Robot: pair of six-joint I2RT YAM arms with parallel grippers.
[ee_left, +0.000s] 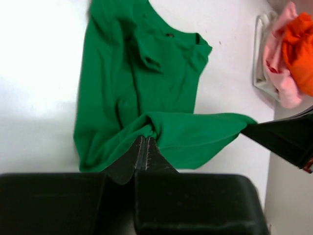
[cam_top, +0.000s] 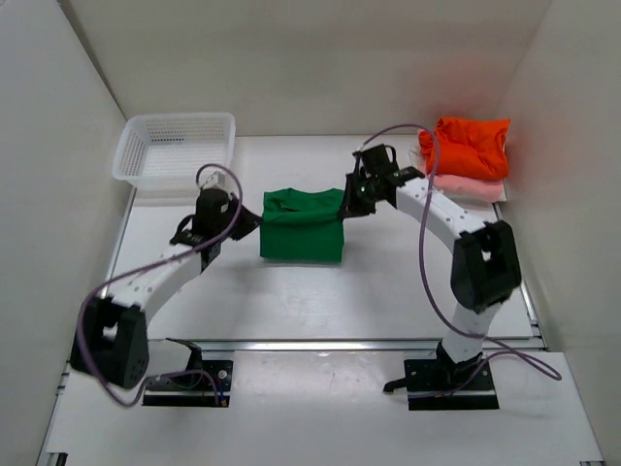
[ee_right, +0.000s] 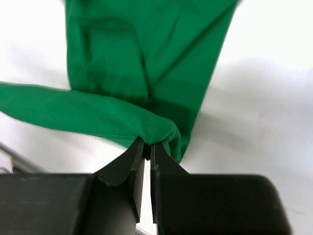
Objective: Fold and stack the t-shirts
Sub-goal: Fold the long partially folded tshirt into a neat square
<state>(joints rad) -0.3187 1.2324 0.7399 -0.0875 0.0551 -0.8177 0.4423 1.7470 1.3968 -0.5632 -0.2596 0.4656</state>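
Note:
The green t-shirt [cam_top: 302,225] lies partly folded in the middle of the table. My left gripper [cam_top: 248,221] is shut on its left edge; in the left wrist view my left gripper [ee_left: 145,139] pinches a bunch of the green t-shirt [ee_left: 142,73]. My right gripper [cam_top: 346,204] is shut on its right edge, and the right wrist view shows my right gripper [ee_right: 147,145] pinching a fold of the green t-shirt [ee_right: 142,54]. The edge between the grippers is lifted. The orange t-shirt [cam_top: 468,146] sits crumpled on the pale pink t-shirt [cam_top: 471,185] at the back right.
A white mesh basket [cam_top: 176,148] stands at the back left. White walls enclose the table on the left, back and right. The orange t-shirt [ee_left: 301,46] and pink t-shirt [ee_left: 281,63] show at the right edge of the left wrist view.

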